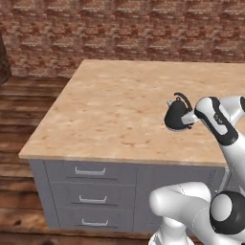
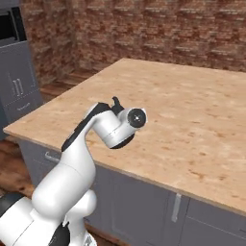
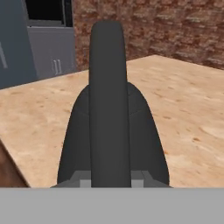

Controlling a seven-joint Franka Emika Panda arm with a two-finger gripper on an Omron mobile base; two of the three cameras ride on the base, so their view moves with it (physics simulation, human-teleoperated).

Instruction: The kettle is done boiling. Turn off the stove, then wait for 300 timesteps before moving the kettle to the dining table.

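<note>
The small dark kettle [image 1: 175,117] is at the near right part of the dining table [image 1: 110,110], close to its front edge. My gripper [image 1: 187,117] reaches it from the right and is shut on its arched handle. In the hand view the handle [image 3: 108,109] runs straight up the middle between my fingers, with the rounded dark body behind it and the light wood top [image 3: 183,113] all around. From the right base view my white hand covers most of the kettle [image 2: 116,103]. I cannot tell whether its base touches the wood. The stove is out of view.
Grey drawers [image 1: 90,171] front the table's base below the edge. A brick wall [image 1: 124,28] stands behind the table, with wooden floor [image 1: 19,110] to its left. Tall grey cabinets with a dark built-in appliance [image 2: 14,72] stand at the far left.
</note>
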